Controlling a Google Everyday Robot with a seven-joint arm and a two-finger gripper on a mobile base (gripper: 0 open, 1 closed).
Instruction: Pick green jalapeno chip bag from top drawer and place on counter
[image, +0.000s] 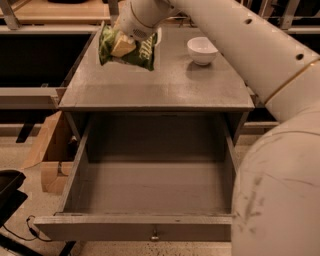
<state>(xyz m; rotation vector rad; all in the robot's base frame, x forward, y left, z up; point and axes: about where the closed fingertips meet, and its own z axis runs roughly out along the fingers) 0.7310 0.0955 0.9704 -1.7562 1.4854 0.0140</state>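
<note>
The green jalapeno chip bag (142, 50) hangs in the air over the left rear part of the counter (165, 82), held by my gripper (123, 46), which is shut on it from above. The bag is clear of the counter surface. The top drawer (150, 187) is pulled fully open below the counter and its inside is bare. Its front panel with the small knob (154, 232) is at the bottom of the view. My white arm (260, 55) reaches in from the right.
A white bowl (202, 50) stands on the counter's rear right. A cardboard box (47, 160) sits on the floor left of the cabinet. A light wooden desk (55, 10) runs behind. A dark object (10, 192) is at the lower left.
</note>
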